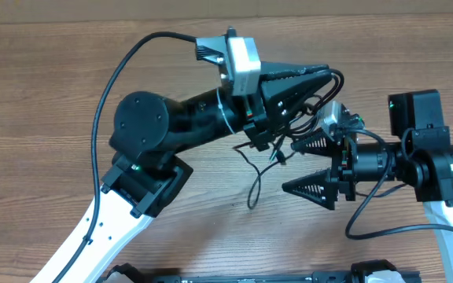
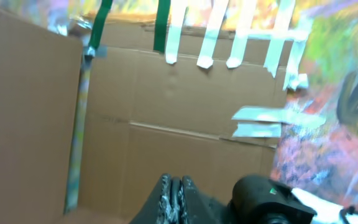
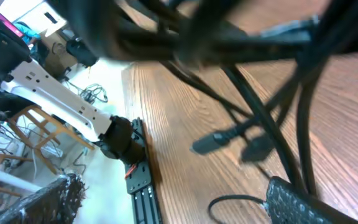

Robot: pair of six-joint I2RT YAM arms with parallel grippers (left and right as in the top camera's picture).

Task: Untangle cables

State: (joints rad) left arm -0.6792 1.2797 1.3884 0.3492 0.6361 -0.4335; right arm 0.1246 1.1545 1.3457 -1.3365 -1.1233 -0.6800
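Observation:
The cables (image 1: 255,182) are thin black cords. They hang in a tangled bunch from my left gripper (image 1: 323,73), which is raised over the table's right middle and shut on them. Loose ends with small plugs (image 1: 277,154) dangle above the wooden table. In the left wrist view the jaws (image 2: 176,186) are pressed together with a thin dark strand between them. My right gripper (image 1: 287,167) is open, just right of the hanging strands, with its fingers pointing left. In the right wrist view the cables (image 3: 261,118) and two plugs (image 3: 219,140) cross close in front of the open fingers (image 3: 176,200).
The wooden table (image 1: 46,102) is bounded by a cardboard wall (image 2: 166,112) at the back. A thicker black arm wire (image 1: 101,110) loops over the left side. A black rail (image 3: 143,186) runs along the front edge.

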